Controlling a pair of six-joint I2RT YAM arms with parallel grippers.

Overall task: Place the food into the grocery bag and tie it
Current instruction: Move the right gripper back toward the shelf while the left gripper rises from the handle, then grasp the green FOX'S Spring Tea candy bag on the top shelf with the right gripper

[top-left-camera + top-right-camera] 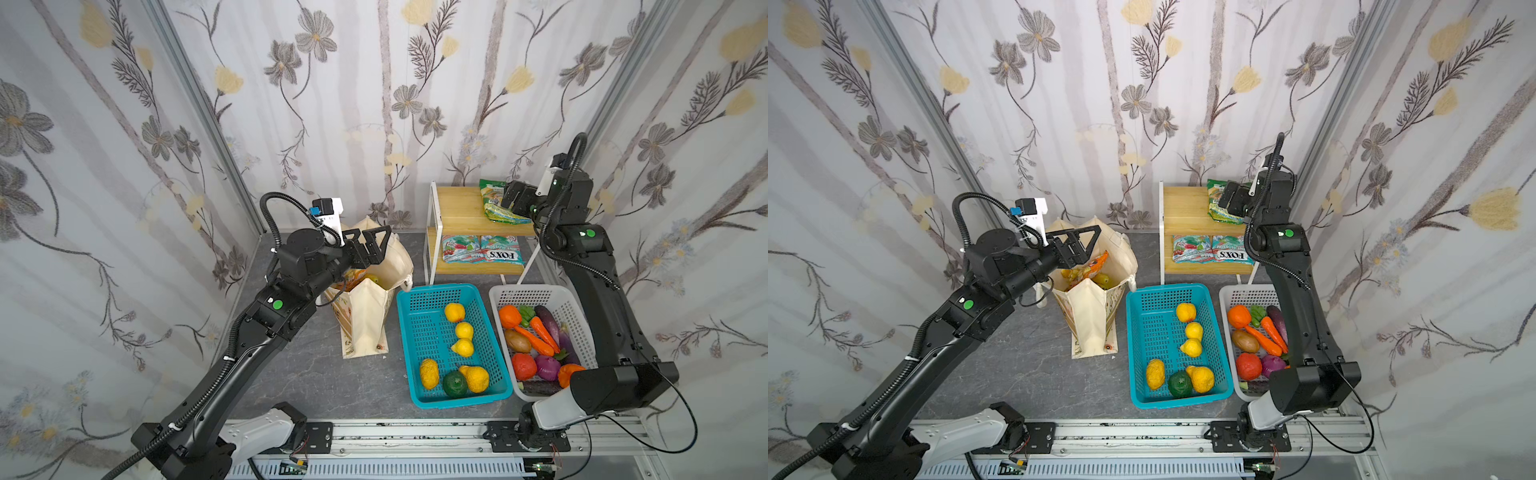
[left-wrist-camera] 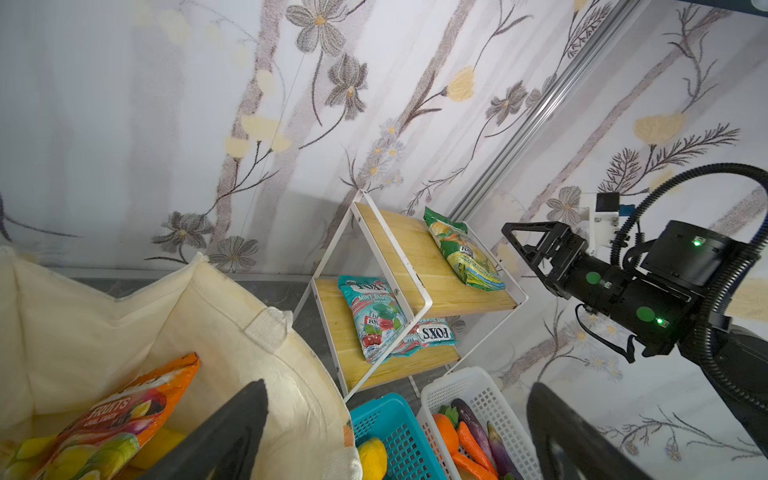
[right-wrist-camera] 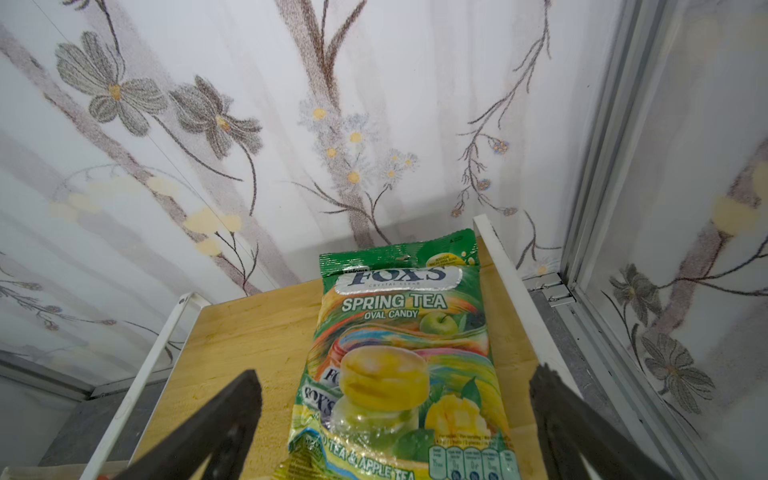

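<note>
Grocery bag point(image 1: 368, 320) stands open on the surface point(image 1: 299, 374) beside the blue basket point(image 1: 419, 332), handles untied. Over its mouth hangs the left gripper point(image 1: 371, 241), spread wide and empty. At the wooden shelf point(image 1: 457, 208) the right gripper point(image 1: 510, 198), also wide, straddles the green candy packet point(image 3: 399, 353) without clamping it. Packing looks partly done: that packet and the tying remain. The left wrist view looks deep inside the bag, showing the orange-red candy packet point(image 2: 120, 411) over yellow fruit point(image 2: 162, 446); only the right wrist view shows the green packet lying flat between the fingers. No view shows a tangerine or lemon inside
</note>
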